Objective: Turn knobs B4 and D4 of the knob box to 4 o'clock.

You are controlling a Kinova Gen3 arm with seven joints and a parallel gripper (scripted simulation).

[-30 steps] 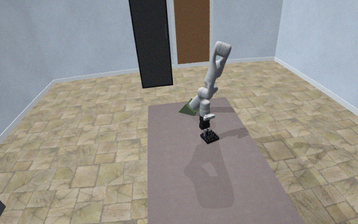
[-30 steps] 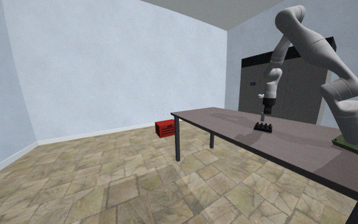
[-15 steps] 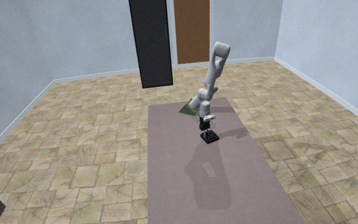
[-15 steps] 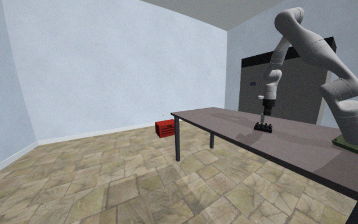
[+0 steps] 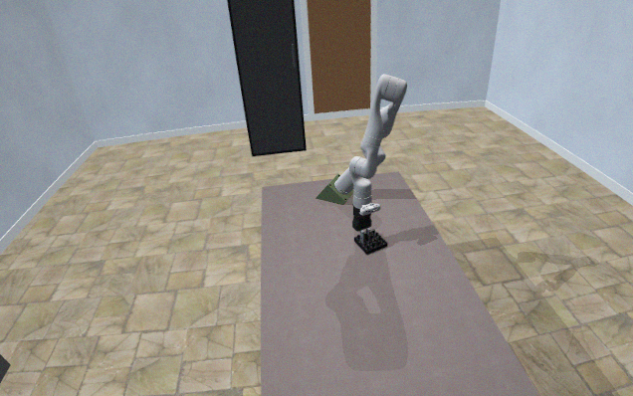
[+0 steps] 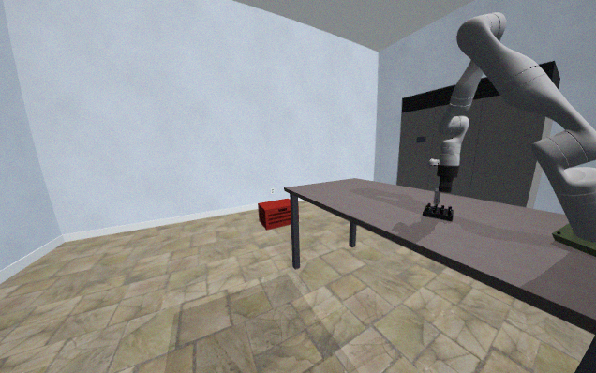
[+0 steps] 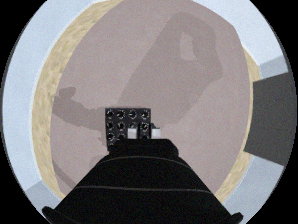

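Floor tiles fill the near ground of the exterior view; one red toolbox [image 6: 275,214] sits on them by the far wall. One long grey-brown surface [image 6: 473,239] stands on dark legs, three of which are visible. One knob box [image 6: 438,212] rests on it, well away from the edges and apart from the arm's green base plate [image 5: 329,194]. One white arm reaches over and points its hand [image 6: 437,201] straight down just above the knob box. The fingers are partly parted with nothing between them. In the wrist view the knob box [image 7: 120,123] appears as a black square just beyond the hand's dark body; its knobs show as small dark circles, a few hidden behind the fingertips. No printed names or marks are legible. Beyond stand one dark cabinet [image 5: 267,75] and one brown door [image 5: 338,55].
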